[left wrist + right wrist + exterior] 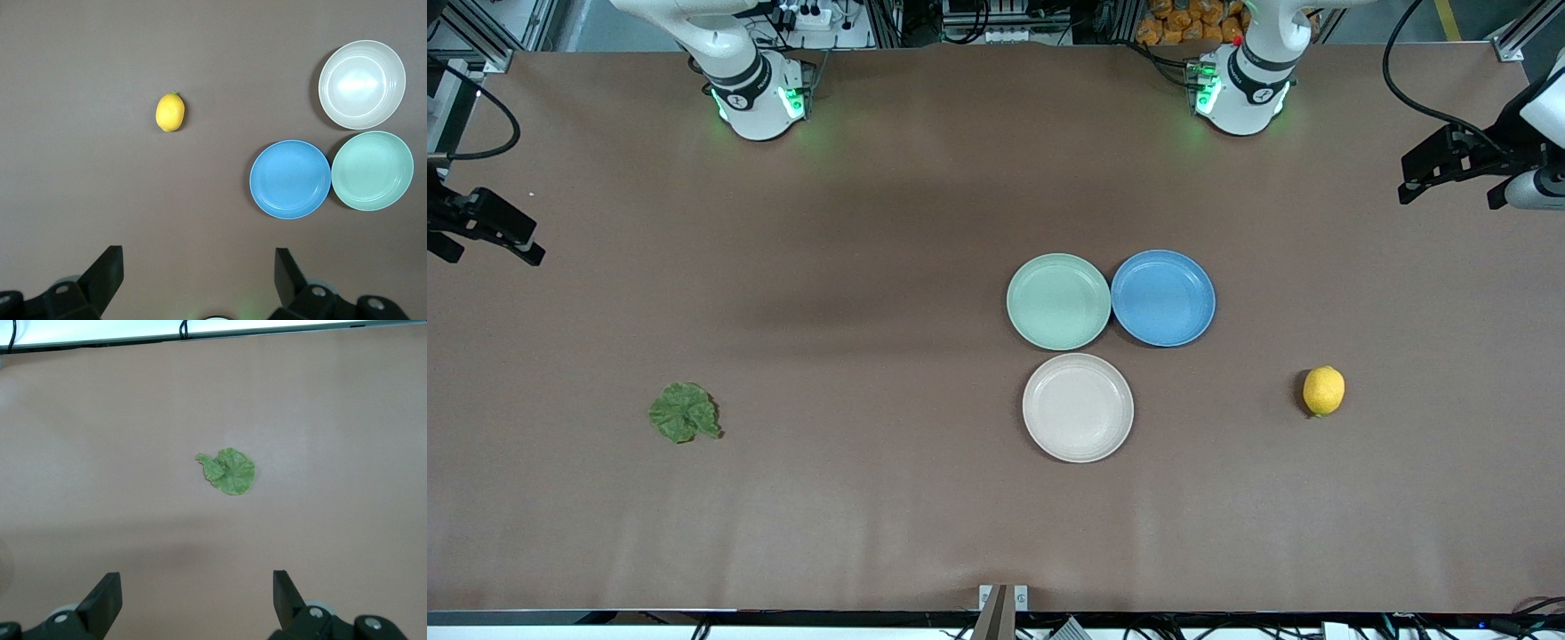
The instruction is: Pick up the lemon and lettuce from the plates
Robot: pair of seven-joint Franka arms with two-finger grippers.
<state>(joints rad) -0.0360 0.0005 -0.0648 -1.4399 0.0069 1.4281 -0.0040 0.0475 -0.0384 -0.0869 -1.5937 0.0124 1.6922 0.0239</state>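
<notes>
Both items are being found off the plates: the lemon (1323, 390) is lying on the bare worktop (871, 267) toward the left arm's end, the lettuce (685, 412) toward the right arm's end, while the mint plate (1058, 301), beige plate (1078, 407) and blue plate (1163, 298) are sitting empty, so the task is judged essentially done. The left hand (197, 277) and right hand (197, 599) are being held released, high over the worktop's two ends. No writing is being seen.

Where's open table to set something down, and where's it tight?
Widest bare stretch: between the lettuce and the beige plate. Smaller gap between that plate and the lemon. Crowded: mint plate, blue plate and beige plate sit clustered, rims nearly touching. Both grippers, left and right, wait open.
</notes>
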